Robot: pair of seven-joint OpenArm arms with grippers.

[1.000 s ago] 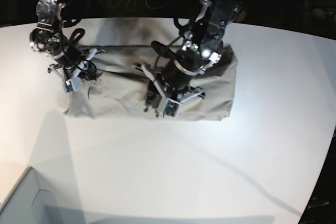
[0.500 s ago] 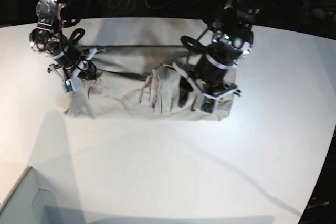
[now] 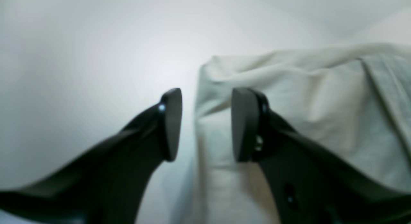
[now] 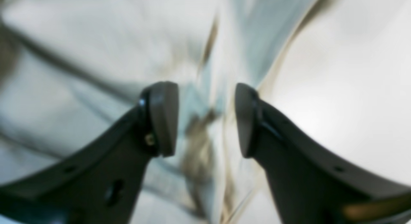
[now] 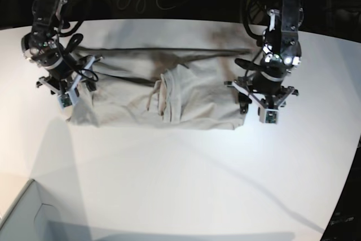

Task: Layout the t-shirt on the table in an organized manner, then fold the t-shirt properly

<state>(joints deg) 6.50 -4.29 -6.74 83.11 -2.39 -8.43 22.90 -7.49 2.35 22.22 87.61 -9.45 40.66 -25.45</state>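
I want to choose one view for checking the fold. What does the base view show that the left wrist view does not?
Only the base view shows the whole t-shirt, its bunched middle, both arms and the right gripper. Only the left wrist view shows the left gripper close up, jaws apart over the shirt's edge. Both show the shirt and the white table.

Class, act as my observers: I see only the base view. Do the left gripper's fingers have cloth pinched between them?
Observer: No. The left gripper stands open over the edge of the t-shirt, with a clear gap.
Operator: And the right one?
Observer: The right gripper is open too; the blurred cloth lies below it, not pinched.
Operator: What is under the left gripper's outer finger?
Observer: Bare table, beside the shirt's folded edge.
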